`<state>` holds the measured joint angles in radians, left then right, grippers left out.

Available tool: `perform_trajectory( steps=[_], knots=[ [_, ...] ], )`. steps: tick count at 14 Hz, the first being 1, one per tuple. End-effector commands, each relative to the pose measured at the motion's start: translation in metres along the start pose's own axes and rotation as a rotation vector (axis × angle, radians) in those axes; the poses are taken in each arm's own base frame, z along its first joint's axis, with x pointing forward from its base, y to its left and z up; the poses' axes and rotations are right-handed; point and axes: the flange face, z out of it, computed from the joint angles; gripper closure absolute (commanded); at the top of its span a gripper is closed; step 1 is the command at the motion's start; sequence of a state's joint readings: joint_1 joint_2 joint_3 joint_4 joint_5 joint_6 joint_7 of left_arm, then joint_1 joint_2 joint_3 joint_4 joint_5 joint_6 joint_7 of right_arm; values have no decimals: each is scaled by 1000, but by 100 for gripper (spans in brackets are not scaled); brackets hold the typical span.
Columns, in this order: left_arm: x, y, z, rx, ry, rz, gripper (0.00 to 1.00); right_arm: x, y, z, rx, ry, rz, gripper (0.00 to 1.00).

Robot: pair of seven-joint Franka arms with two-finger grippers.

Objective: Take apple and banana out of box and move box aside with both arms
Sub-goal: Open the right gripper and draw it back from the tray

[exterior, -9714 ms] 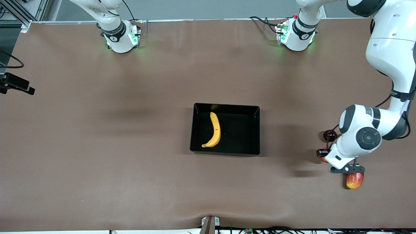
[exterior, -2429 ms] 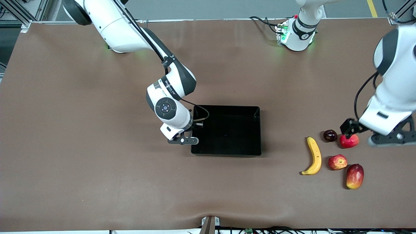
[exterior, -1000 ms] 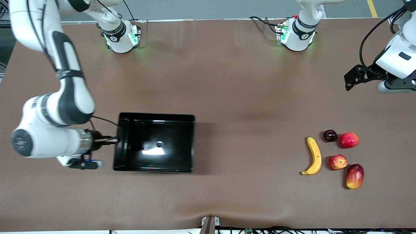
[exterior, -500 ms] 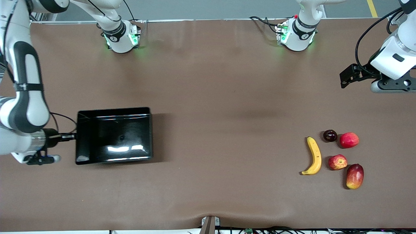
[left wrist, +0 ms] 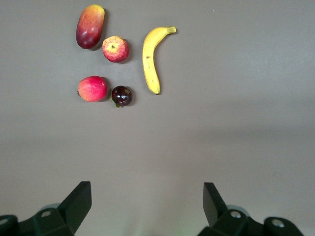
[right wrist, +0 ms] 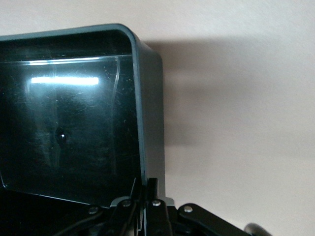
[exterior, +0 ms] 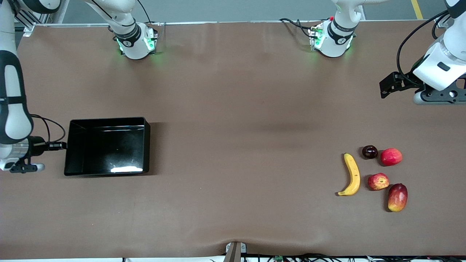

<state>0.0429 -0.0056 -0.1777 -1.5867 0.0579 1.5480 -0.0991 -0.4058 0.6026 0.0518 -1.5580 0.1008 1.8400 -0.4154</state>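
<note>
On the brown table (exterior: 233, 203) the right gripper (exterior: 62, 146), at mid-left of the front view, pinches the empty box's (exterior: 107, 146) wall; it should set the box flat before letting go. The left gripper (exterior: 386, 86), upper right, waits spread wide and empty, while the banana (exterior: 352, 174) and apple (exterior: 378, 181) lie lower right.

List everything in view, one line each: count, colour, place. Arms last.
box: 1, black, empty, on the table toward the right arm's end.
banana: 1, yellow, on the table toward the left arm's end, beside the apple.
apple: 1, red streaked with yellow, between the banana and the mango-like fruit.
mango-like fruit: 1, red and yellow, nearest the front camera of the fruits.
pinkish-red round fruit: 1, farther from the front camera than the apple.
dark round fruit: 1, deep maroon, beside the pinkish-red fruit.
table: 1, brown.
right gripper: 1, black, shut on the box's wall.
left gripper: 1, black, open, raised over bare table near the fruits.
</note>
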Motion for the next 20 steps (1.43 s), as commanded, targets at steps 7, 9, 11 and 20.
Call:
perform_trajectory(
  steps=[7,9,11,20],
  knots=[
    [3,-23,1,-25,4,-41,0,-43,31,31,-8,-24,-52,0],
    [6,-30,2,-28,17,-48,0,-44,34,34,-13,-29,-57,0],
    [6,-31,-4,-27,29,-47,0,-34,32,9,-43,13,-68,0],
    [11,-22,-8,-65,44,-39,0,-1,-39,-181,-167,195,-188,0]
  ],
)
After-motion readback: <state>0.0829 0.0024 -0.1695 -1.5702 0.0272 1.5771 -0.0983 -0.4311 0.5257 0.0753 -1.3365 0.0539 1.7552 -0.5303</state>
